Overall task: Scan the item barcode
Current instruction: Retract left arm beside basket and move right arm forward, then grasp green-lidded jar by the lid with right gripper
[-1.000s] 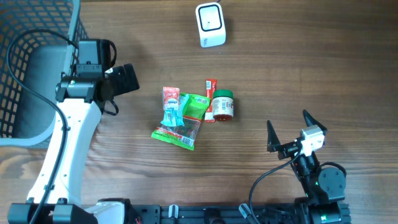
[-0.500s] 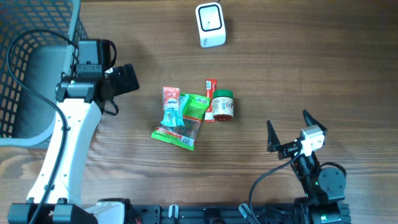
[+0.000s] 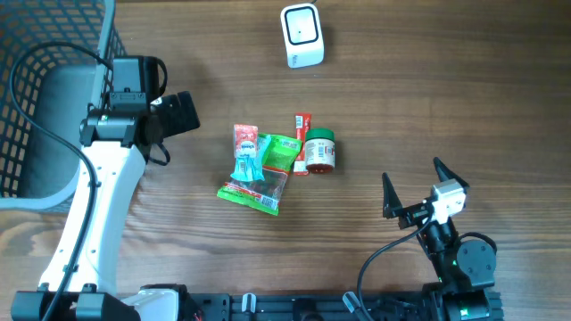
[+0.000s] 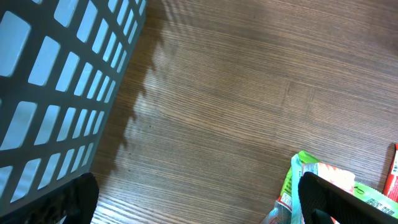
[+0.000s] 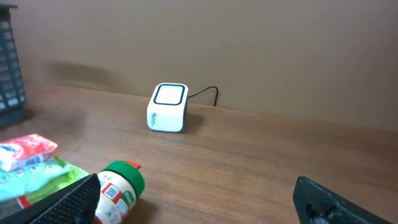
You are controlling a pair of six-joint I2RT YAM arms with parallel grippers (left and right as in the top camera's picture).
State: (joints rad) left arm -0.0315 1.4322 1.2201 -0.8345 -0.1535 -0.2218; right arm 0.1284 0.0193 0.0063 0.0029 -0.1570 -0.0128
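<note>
I note no movement over the last second; left gripper (image 3: 181, 113) and right gripper (image 3: 417, 183) stand wide, empty; the jar (image 3: 318, 151) (packets (image 3: 259, 169) just beside it) lies centrally on the table (image 3: 446, 89), well apart from the scanner (image 3: 302, 36); picking has not begun.

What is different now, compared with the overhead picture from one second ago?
Nothing visibly changed. The left tool and the right tool stay open and empty, away from the items. The green-capped jar, the packets and the white scanner lie where they were.
</note>
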